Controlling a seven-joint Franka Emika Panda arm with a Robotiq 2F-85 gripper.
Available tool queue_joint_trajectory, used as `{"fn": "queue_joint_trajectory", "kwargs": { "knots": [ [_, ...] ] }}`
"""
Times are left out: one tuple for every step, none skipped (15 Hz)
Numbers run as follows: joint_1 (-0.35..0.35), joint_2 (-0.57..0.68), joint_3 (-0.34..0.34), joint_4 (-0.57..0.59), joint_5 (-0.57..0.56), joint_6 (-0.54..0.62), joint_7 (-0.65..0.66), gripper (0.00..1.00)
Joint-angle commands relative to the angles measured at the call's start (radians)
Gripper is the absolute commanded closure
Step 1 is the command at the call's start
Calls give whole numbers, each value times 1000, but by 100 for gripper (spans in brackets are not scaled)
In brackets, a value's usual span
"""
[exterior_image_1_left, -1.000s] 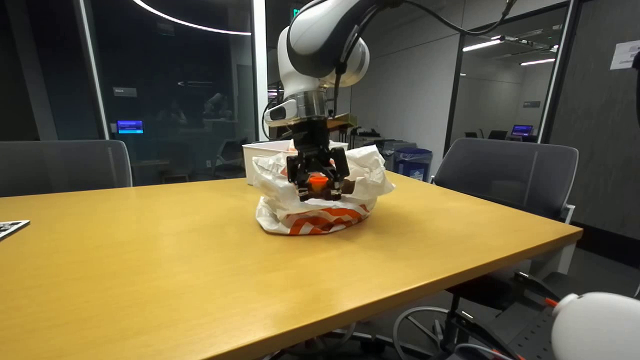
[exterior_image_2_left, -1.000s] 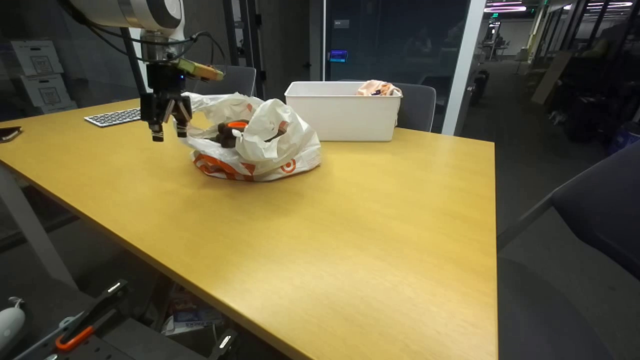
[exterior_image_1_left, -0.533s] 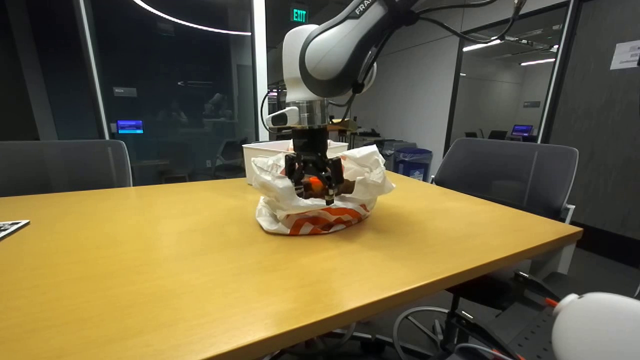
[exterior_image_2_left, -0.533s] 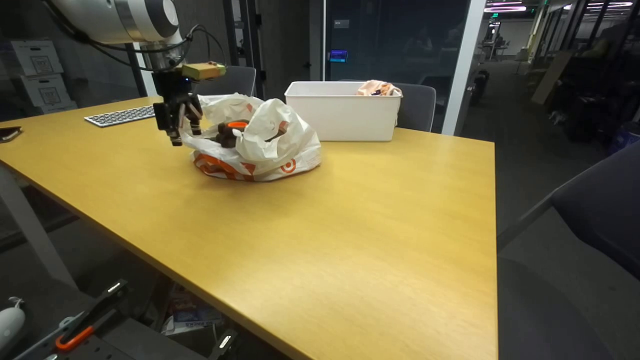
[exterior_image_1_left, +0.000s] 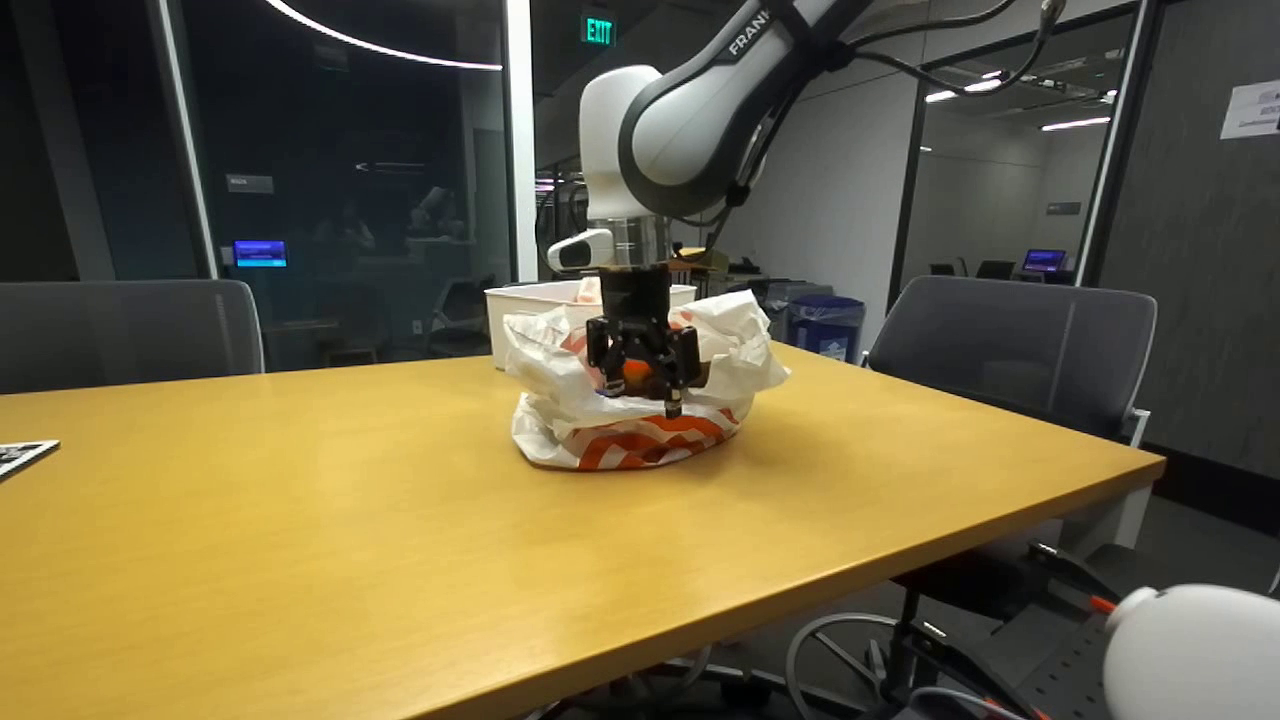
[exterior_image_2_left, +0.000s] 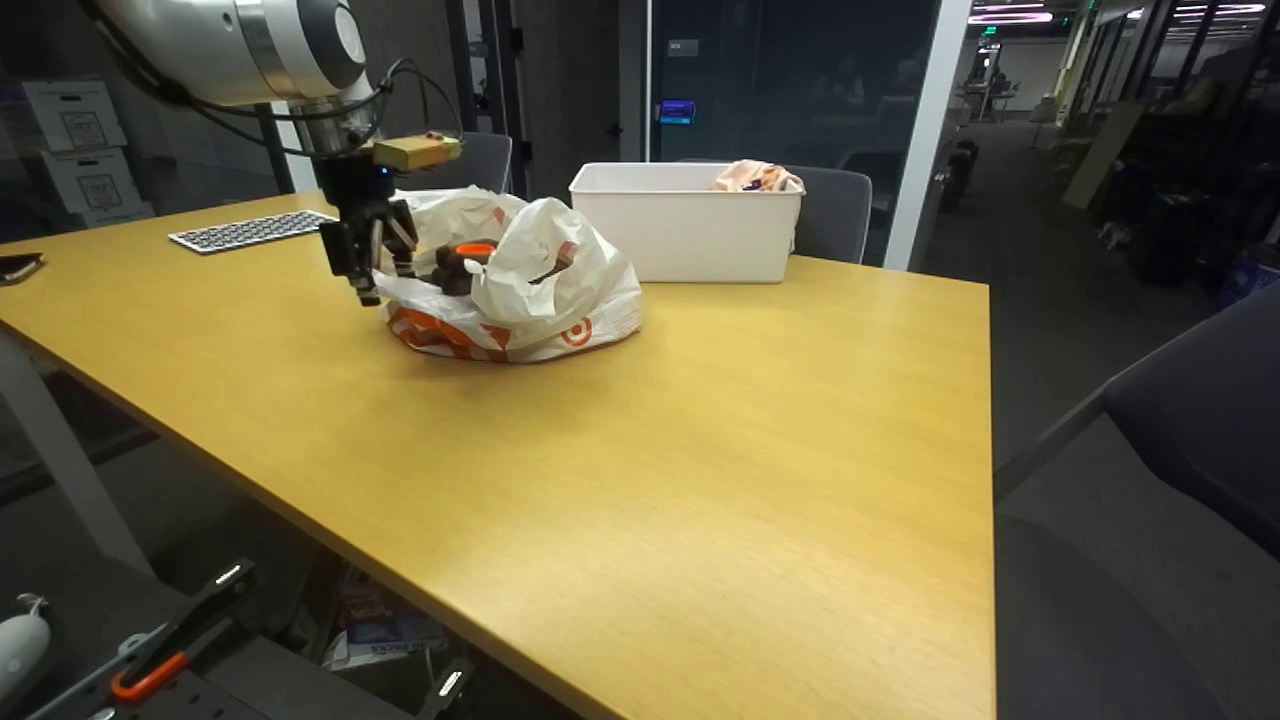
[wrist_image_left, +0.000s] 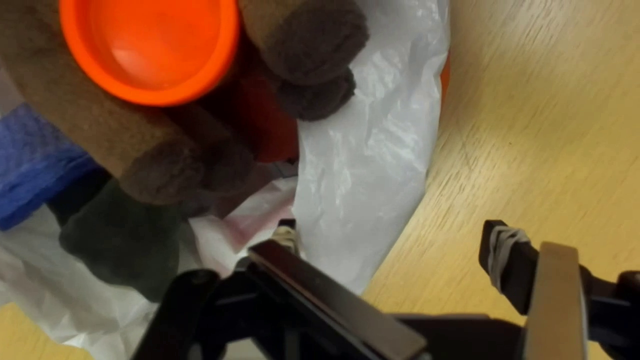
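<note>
A white plastic bag with orange-red print sits open on the table; it shows in both exterior views. My gripper is open and empty at the bag's rim. In the wrist view, one fingertip is inside the bag's edge and the other is outside over bare table, with the bag's white side wall between them. Inside the bag are brown plush limbs with dark ends, an orange round lid or cup, a blue mesh piece and a dark green soft thing.
A white bin with a peach cloth at its rim stands behind the bag. A keyboard and a dark phone-like object lie on the wooden table. Chairs stand around it.
My gripper has moved down and closer to the bag, from beside it to astride its rim. It has stayed open. The bag and its contents have not visibly moved.
</note>
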Motion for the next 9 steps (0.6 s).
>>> {"fn": "queue_joint_trajectory", "kwargs": {
  "knots": [
    [1, -8, -7, -17, -9, 29, 7, 36],
    [1, -9, -7, -20, -9, 31, 6, 46],
    [1, -9, -7, -21, -8, 32, 4, 54],
    [-1, -9, -7, -22, -5, 32, 3, 63],
    [-2, -9, -6, -23, -2, 33, 1, 69],
    [-3, -9, -6, -24, 0, 35, 0, 77],
    [-5, -9, -6, -25, 3, 37, -2, 85],
    [-6, -10, -6, -27, 6, 39, -3, 91],
    [-8, -11, -5, -29, 8, 41, -6, 94]
  ]
}}
